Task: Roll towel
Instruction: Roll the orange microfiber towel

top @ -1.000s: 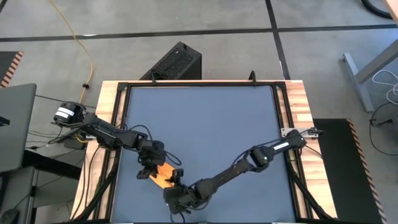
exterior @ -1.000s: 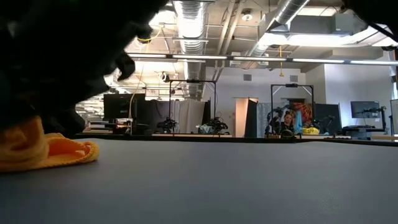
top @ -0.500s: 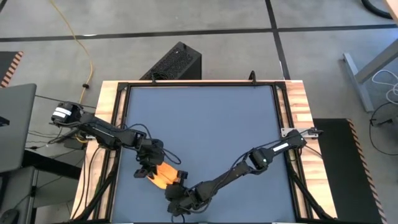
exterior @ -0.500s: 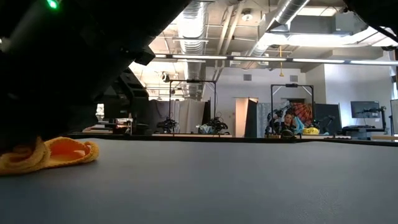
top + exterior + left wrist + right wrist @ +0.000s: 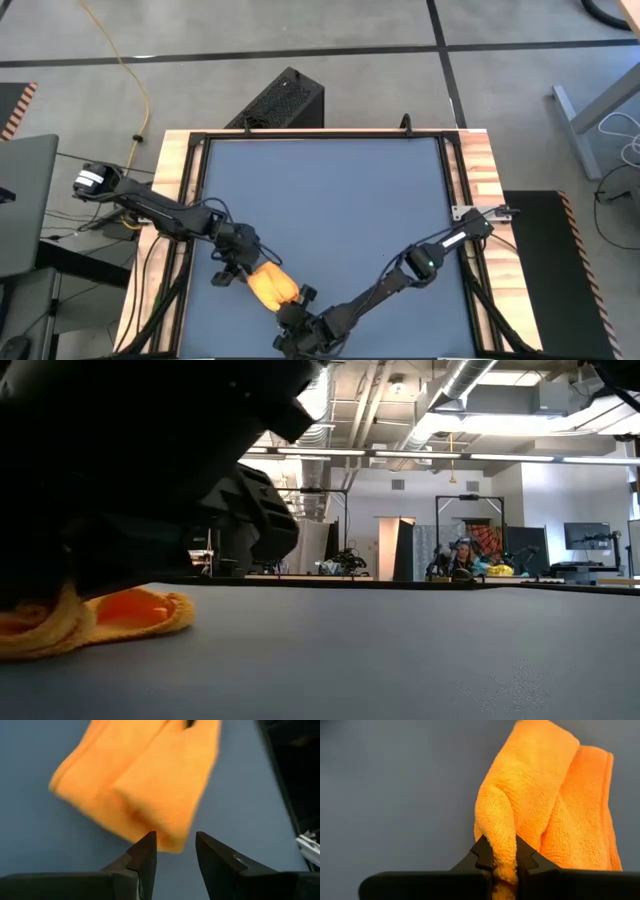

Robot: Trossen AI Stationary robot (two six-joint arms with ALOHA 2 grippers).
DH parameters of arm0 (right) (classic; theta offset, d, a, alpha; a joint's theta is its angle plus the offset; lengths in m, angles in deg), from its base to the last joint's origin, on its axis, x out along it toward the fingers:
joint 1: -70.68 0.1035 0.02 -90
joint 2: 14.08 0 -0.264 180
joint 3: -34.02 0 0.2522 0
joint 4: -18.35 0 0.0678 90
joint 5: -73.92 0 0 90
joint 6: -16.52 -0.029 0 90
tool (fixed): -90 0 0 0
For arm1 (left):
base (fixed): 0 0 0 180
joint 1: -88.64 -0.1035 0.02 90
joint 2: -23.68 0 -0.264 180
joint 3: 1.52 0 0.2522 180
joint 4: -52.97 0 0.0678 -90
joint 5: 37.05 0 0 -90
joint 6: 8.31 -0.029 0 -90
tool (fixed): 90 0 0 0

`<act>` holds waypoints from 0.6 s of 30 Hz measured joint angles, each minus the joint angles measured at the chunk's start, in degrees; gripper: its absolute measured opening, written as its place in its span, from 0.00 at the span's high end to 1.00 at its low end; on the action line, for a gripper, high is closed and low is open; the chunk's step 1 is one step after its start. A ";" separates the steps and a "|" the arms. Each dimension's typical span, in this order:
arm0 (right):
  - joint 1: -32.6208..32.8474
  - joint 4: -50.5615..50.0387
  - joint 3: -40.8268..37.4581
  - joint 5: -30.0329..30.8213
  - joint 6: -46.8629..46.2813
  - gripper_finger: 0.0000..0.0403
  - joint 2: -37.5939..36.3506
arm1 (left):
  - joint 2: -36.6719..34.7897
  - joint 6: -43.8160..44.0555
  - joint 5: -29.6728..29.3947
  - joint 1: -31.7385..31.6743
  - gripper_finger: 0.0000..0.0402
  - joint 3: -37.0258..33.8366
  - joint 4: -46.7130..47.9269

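While the right gripper (image 5: 498, 865) is clamped on a fold of the towel (image 5: 271, 286), the bundle has been drawn a little to the right and nearer the table's (image 5: 330, 190) front edge and bunched tighter: rolling partly done. The left gripper (image 5: 175, 851) hovers open, just beside it, empty. Counted: one towel, two grippers.

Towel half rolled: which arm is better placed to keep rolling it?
Right. The right gripper already pinches a fold of the towel; the left gripper is open, just short of its edge.
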 joint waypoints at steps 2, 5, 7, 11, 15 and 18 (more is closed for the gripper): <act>0.49 -0.21 -0.02 1.26 0.13 0.90 0.00 | -1.35 -0.82 -0.42 1.34 0.69 0.03 -1.50; 1.08 -1.23 -0.04 2.50 0.21 0.90 0.00 | -4.66 -2.20 -3.69 3.81 0.69 0.04 -1.48; 1.30 -1.40 -0.07 2.58 0.21 0.90 0.00 | -7.63 -3.56 -6.99 5.61 0.69 0.04 -1.70; 1.07 -1.33 -0.07 2.56 0.23 0.90 0.00 | -11.32 -11.40 -13.64 10.48 0.69 0.04 -3.66; 0.84 -0.77 -0.07 2.53 0.69 0.90 0.00 | -9.10 -20.37 -18.99 16.27 0.67 0.05 -10.33; 0.81 -0.69 -0.07 2.23 0.69 0.90 0.00 | -5.21 -23.41 -22.96 17.91 0.62 0.53 -12.32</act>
